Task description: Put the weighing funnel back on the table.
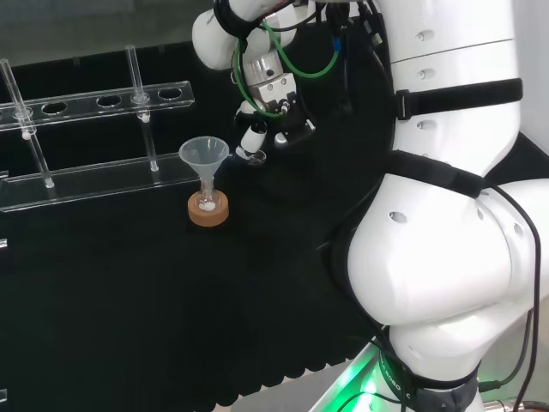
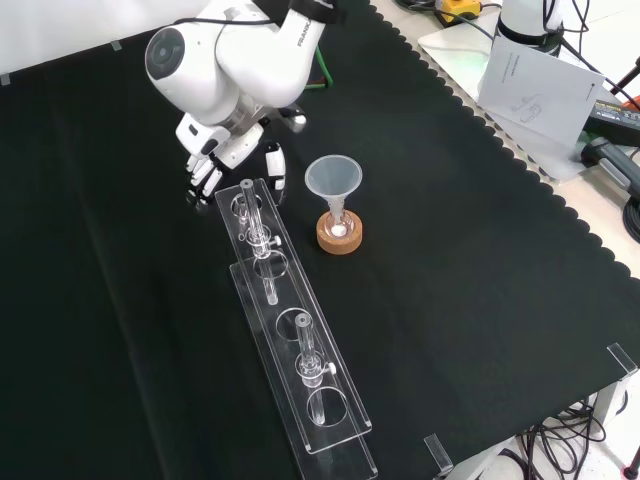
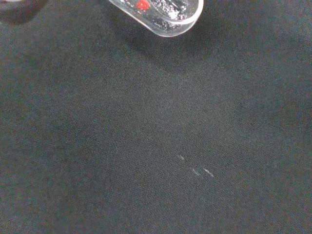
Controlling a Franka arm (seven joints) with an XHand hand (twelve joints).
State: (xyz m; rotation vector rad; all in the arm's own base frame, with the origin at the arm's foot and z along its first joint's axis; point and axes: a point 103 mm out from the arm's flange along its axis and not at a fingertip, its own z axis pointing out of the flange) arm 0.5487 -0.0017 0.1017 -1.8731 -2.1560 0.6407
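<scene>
Nearest the palm, the weighing funnel [image 3: 168,19] shows in the wrist view as a clear rounded scoop end with bare black cloth [image 3: 156,146] under it. It casts a shadow on that cloth, so it seems to hang low over the bench, not lying on it. The hand [image 1: 257,133] has its fingers curled down, and the small clear piece sits at their tips in the head view, so I judge it pinched there. The exact pinch is too small to make out. The piece lies directly below and in front of the palm. Its long axis looks tilted across the wrist view, but the stem end is hidden, so I cannot tell how it points. The move ahead is therefore a short drop onto the cloth beneath. A little farther out stands the funnel [image 1: 204,154], mouth up in its small flask on a cork ring [image 1: 208,211]. In the head view it is just to the left of the hand, its rim near the fingertips but apart from them. The far end of the clear tube rack [image 2: 290,330] comes close under the fingers in the front view, so that side is tight. Open room lies to the left of the hand in the front view, a wide bare stretch of cloth. The cloth's scalloped edge [image 2: 500,140] is well apart, far beyond the funnel.
</scene>
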